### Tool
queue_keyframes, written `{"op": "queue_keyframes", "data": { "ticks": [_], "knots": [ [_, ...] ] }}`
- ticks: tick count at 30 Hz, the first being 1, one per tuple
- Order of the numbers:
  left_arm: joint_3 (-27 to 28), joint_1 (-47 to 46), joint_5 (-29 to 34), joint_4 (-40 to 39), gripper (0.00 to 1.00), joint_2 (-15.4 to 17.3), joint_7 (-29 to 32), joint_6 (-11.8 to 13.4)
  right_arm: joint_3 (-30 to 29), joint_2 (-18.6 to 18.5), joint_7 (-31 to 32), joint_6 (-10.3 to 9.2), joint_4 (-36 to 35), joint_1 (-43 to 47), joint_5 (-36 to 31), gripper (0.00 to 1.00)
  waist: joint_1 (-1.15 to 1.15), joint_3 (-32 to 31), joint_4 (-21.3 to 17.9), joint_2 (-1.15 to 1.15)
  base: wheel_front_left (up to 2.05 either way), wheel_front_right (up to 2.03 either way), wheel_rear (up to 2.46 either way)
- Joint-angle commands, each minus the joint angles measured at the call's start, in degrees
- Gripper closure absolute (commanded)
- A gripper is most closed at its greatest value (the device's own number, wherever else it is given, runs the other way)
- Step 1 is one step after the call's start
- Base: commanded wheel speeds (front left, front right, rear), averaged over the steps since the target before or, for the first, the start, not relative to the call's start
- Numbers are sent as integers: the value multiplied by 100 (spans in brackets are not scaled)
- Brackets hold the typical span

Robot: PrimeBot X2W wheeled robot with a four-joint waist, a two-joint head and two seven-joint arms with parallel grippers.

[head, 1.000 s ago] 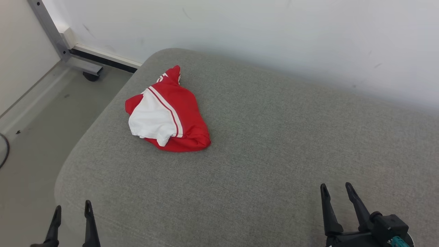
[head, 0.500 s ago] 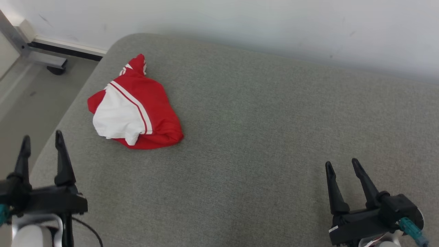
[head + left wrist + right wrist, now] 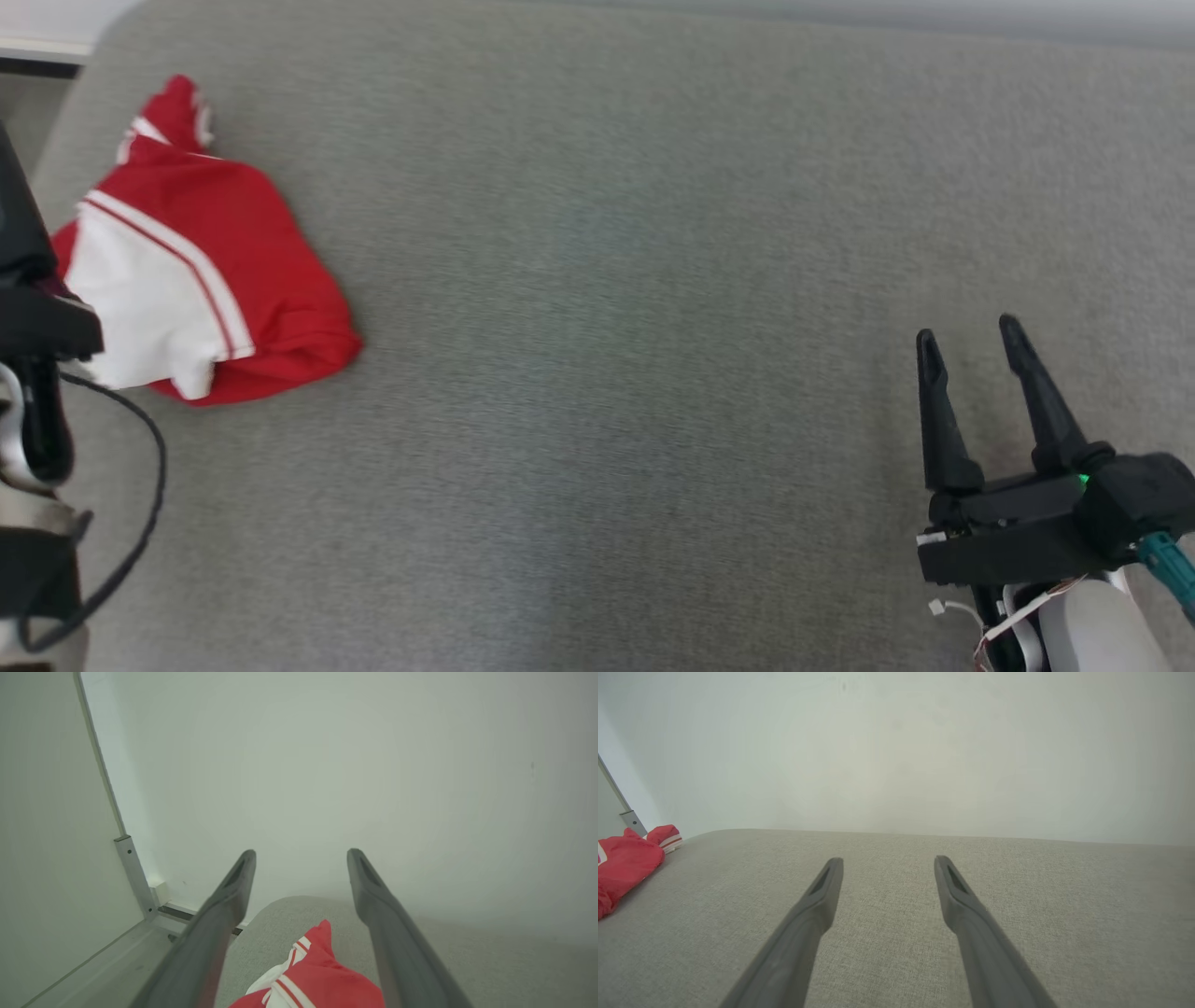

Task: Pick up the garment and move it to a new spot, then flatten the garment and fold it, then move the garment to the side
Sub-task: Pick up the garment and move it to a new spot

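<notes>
A crumpled red garment (image 3: 205, 280) with a white panel and white stripes lies on the grey cushion (image 3: 607, 327) near its far left corner. My left gripper (image 3: 301, 856) is open and empty; in the left wrist view the garment (image 3: 322, 975) lies low between its fingers, below their tips. In the head view only the left arm's dark body (image 3: 28, 308) is visible, at the left edge beside the garment. My right gripper (image 3: 967, 332) stands open and empty over the cushion's near right part, far from the garment (image 3: 626, 863).
A pale wall (image 3: 896, 756) runs behind the cushion. A metal frame post (image 3: 133, 872) and bare floor (image 3: 93, 970) lie beyond the cushion's left edge. A black cable (image 3: 140, 523) loops from my left arm.
The head camera has swung down and right, so the whole picture shifted. My left gripper has come forward to beside the garment. The garment lies as before.
</notes>
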Motion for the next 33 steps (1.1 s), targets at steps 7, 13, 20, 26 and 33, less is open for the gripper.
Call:
{"op": "queue_keyframes", "data": {
  "ticks": [7, 13, 20, 26, 33],
  "knots": [
    [-22, -537, -181, 870, 0, 334, 457, -19, 7, 121, 50, -15, -338, -148, -103, 0, -2, 693, -776, -2, 0, 0, 0],
    [-76, -755, -471, 1742, 0, 458, 1432, -27, -69, 181, 54, -15, -387, -80, -140, 0, -2, 700, -858, -2, 0, 0, 0],
    [-282, -885, -941, 2381, 0, 566, 3044, -29, -76, 156, 67, -15, -389, -136, -135, 0, -2, 604, -900, -2, 0, 0, 0],
    [-267, -959, -1216, 2595, 0, 567, 3708, -15, -88, 125, 93, -15, -424, -91, -133, 0, -2, 568, -939, -2, 0, 0, 0],
    [-377, -868, -1182, 2752, 100, 561, 3954, 65, -69, 108, 136, -15, -421, -90, -151, 0, -2, 505, -1041, -2, 0, 0, 0]
  ]
}}
